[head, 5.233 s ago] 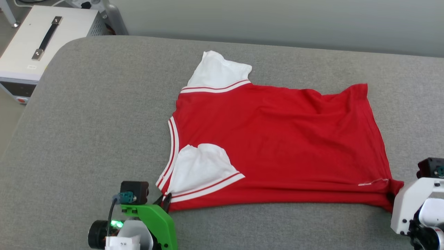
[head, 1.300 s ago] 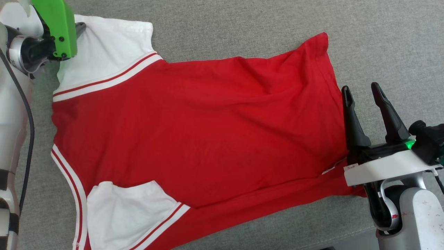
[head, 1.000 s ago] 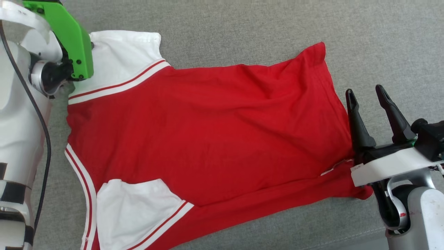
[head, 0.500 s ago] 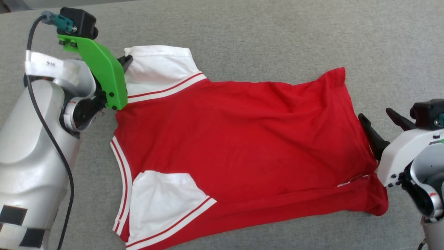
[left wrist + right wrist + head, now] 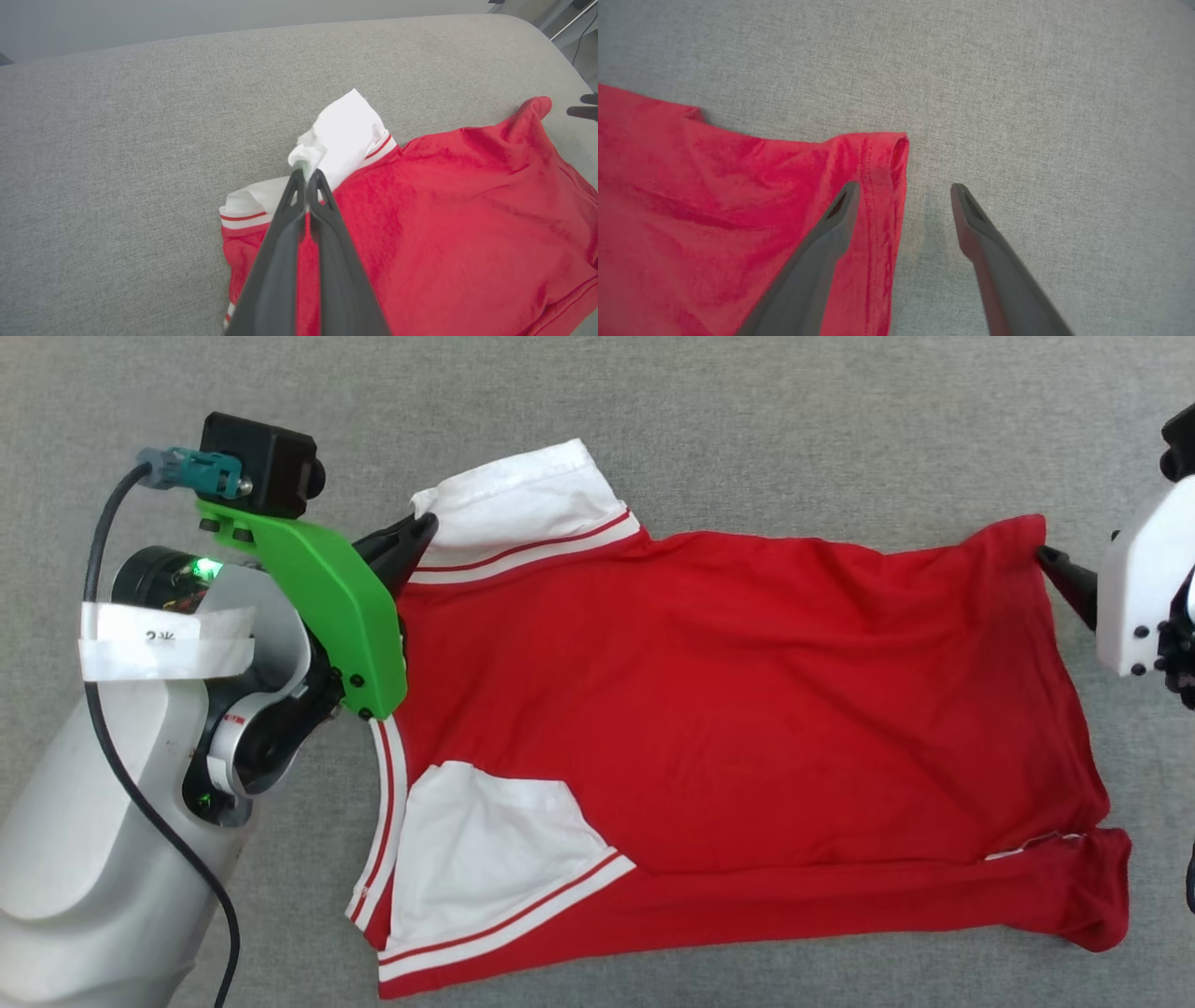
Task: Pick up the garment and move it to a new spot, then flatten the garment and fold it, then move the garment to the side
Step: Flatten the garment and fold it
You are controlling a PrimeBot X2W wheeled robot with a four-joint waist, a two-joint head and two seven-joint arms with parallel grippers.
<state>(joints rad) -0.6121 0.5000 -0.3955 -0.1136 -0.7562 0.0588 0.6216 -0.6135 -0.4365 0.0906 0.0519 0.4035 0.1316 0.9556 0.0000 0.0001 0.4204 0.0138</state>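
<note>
Left fingers (image 5: 280, 233) clamped on garment (image 5: 747, 709) sleeve (image 5: 348, 126); right fingers (image 5: 829, 233) apart over its hem corner (image 5: 882, 154); fabric likely soft, light; pinch that corner.

The left arm (image 5: 84, 840) extends from the lower left of the head view, with its green wrist bracket (image 5: 327, 597) angled down and to the right. The left gripper (image 5: 307, 173) has both fingers pressed together, pinching the garment (image 5: 420, 224) at a white sleeve. The right gripper (image 5: 904, 187) has its fingers spread wide apart.
</note>
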